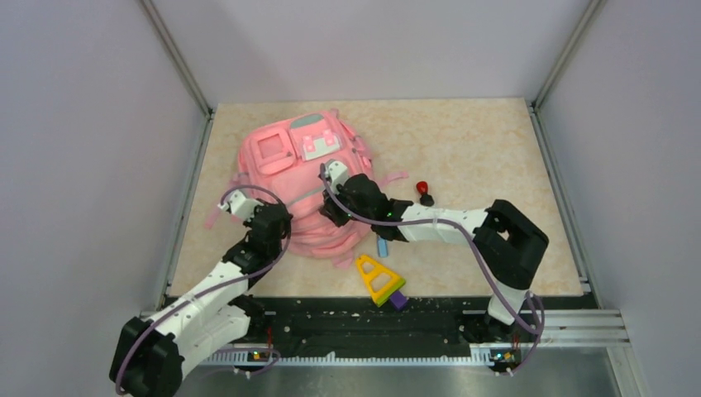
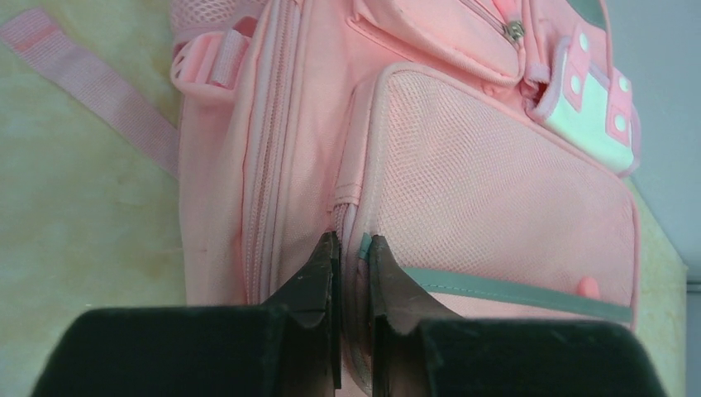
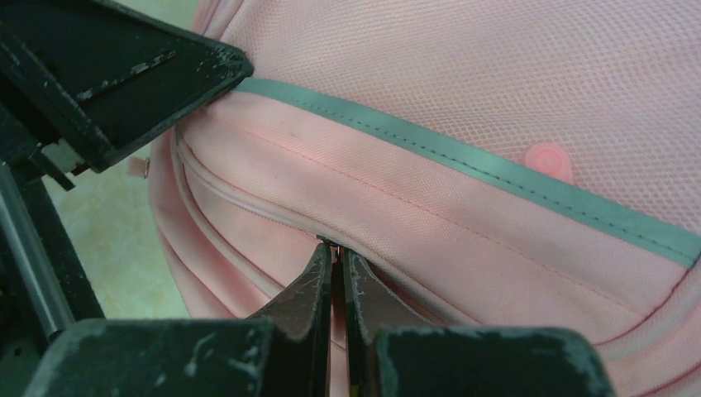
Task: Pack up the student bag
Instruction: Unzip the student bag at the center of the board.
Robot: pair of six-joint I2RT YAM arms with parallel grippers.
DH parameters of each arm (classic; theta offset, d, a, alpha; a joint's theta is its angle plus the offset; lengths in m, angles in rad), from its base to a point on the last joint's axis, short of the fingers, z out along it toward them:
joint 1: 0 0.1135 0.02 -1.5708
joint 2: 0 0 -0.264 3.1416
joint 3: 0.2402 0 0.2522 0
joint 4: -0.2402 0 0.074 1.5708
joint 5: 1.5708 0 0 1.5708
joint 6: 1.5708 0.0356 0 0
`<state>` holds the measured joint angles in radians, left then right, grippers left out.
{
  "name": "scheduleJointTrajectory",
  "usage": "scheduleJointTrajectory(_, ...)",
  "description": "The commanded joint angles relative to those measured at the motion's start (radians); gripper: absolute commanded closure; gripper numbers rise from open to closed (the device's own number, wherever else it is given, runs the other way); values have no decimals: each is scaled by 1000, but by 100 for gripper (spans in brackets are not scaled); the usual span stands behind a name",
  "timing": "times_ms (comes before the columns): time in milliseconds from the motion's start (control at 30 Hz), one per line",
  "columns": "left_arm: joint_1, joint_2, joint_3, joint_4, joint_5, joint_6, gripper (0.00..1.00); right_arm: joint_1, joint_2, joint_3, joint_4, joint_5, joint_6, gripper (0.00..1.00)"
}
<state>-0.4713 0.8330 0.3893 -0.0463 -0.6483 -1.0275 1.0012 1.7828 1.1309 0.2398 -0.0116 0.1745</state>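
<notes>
Nearest me, by the front edge of the desk [image 1: 496, 149], lies a yellow triangle [image 1: 379, 279] with a small purple piece [image 1: 398, 300] at its near corner. Just beyond it, a small blue thing [image 1: 382, 246] pokes out from under my right forearm.

Then come both my hands, on the near end of the backpack [image 1: 273, 178]. My left hand [image 2: 351, 244] is closed to a narrow slit and pinches a fold of pink fabric where the grey strip [image 2: 512, 291] under the mesh pocket ends. My right hand [image 3: 337, 248], just beside it, has its fingers pressed fully together, with the tips on the zipper line below that strip. A bit of metal shows at the tips, but I cannot tell whether I have hold of it.

The backpack lies flat, left of the desk's middle, with its pockets up, and it runs away from me toward the back wall. A small red and black thing [image 1: 424, 191] sits on the desk to its right, apart from it.
</notes>
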Motion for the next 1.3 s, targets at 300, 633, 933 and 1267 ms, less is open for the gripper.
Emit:
scheduleJointTrajectory(300,-51,78,174,-67,210,263,49,-109,-111,-81,5,86,-68,100)
scheduleJointTrajectory(633,187,167,295,-164,451,429,43,-142,-118,-84,-25,56,-66,100)
scheduleJointTrajectory(933,210,276,302,-62,562,436,62,-141,-129,-103,-66,3,-54,100)
scheduleJointTrajectory(1267,211,240,253,-19,562,369,100,-25,-142,-151,-16,46,26,100)
